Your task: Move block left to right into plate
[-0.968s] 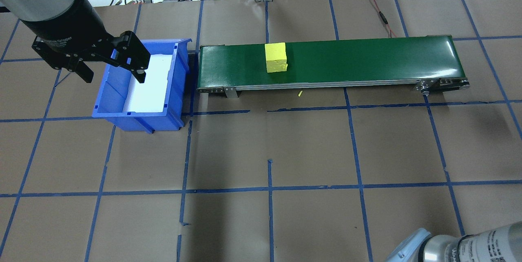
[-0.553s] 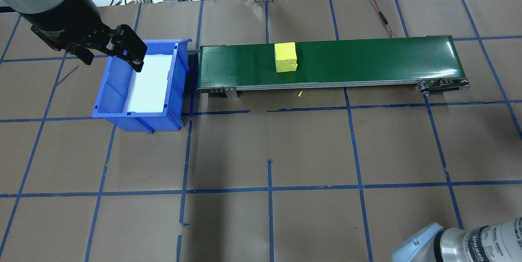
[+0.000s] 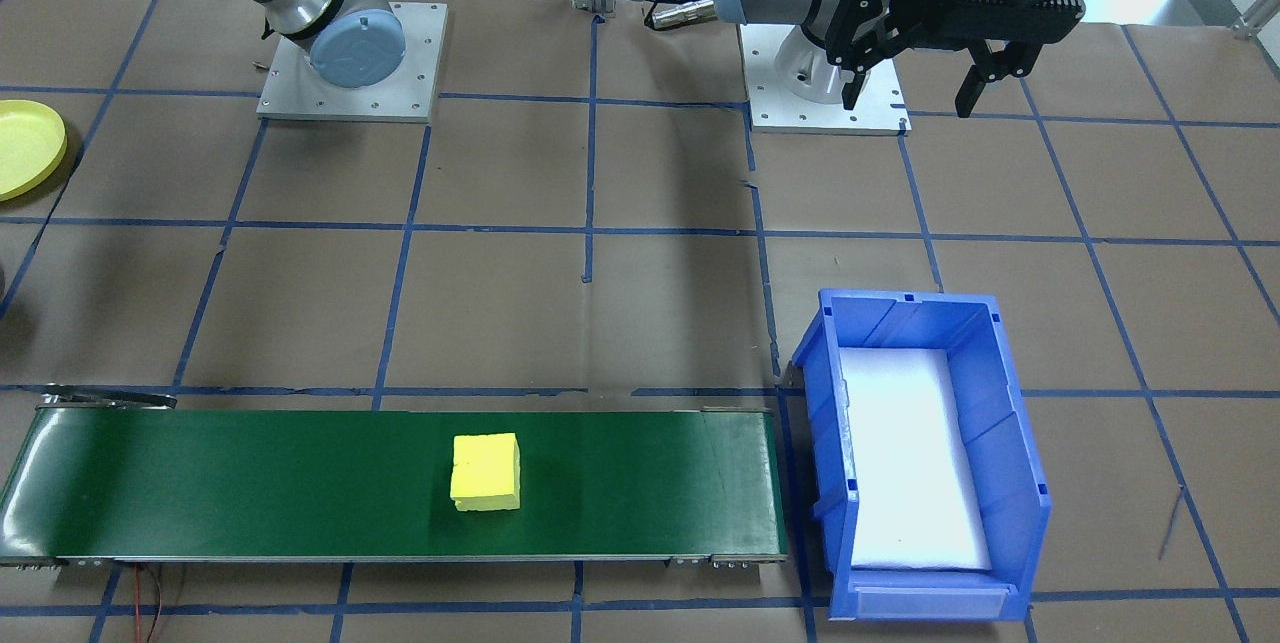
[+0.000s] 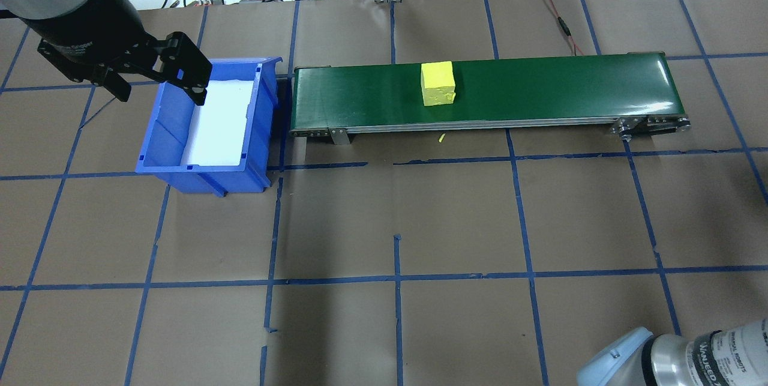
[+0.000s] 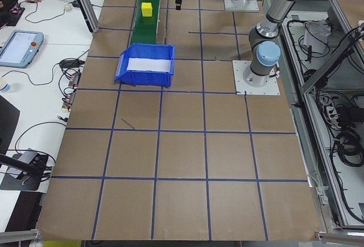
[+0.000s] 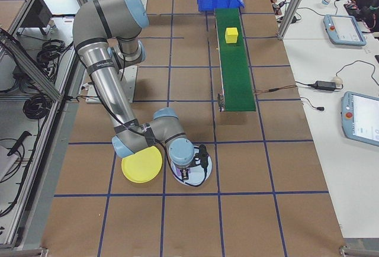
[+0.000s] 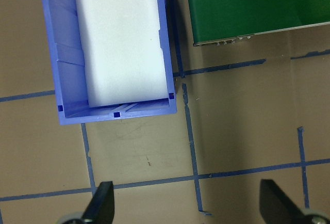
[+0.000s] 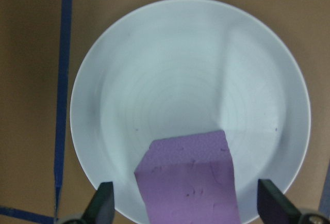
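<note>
A yellow block [image 4: 437, 83] rides on the green conveyor belt [image 4: 540, 83], about midway along it; it also shows as the yellow block [image 3: 486, 472]. The yellow plate [image 6: 142, 164] lies on the table by the right arm's base, also at the front-facing view's left edge as the yellow plate [image 3: 25, 148]. My left gripper [image 4: 161, 89] hangs open and empty high over the blue bin's [image 4: 207, 167] near left side. My right gripper [image 8: 185, 208] is open, pointing down over a white dish [image 8: 154, 64] beside the plate. A purple block [image 8: 191, 177] lies on the dish between the fingers.
The blue bin [image 3: 1010, 483], lined with white foam, stands against the belt's end on my left. Cables and a metal post run along the table's far edge. A stray yellow crumb [image 4: 441, 138] lies in front of the belt.
The yellow block has travelled rightward along the belt. My left gripper has shifted slightly back over the bin's edge and stays open. The right wrist has moved sideways and down.
</note>
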Action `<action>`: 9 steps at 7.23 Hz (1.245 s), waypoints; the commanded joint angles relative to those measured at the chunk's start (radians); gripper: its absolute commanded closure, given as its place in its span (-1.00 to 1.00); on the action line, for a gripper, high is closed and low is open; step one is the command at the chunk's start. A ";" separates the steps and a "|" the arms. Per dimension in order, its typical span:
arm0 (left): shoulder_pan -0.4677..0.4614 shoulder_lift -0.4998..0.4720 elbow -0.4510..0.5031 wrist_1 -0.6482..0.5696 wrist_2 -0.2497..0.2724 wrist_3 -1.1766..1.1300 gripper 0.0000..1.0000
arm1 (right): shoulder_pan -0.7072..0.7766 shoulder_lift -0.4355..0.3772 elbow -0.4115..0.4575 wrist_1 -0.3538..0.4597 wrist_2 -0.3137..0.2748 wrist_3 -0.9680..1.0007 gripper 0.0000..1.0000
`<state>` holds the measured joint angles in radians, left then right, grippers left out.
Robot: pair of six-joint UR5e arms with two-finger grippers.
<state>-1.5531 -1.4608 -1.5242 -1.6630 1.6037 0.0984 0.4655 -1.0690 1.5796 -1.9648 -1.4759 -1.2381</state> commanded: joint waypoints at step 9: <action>0.005 0.014 -0.007 -0.047 -0.007 -0.134 -1.00 | 0.757 -0.184 0.033 0.114 0.268 0.739 -1.00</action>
<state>-1.5490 -1.4465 -1.5264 -1.7155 1.5973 -0.0350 1.1456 -1.2611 1.6043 -1.7821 -1.2509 -0.5631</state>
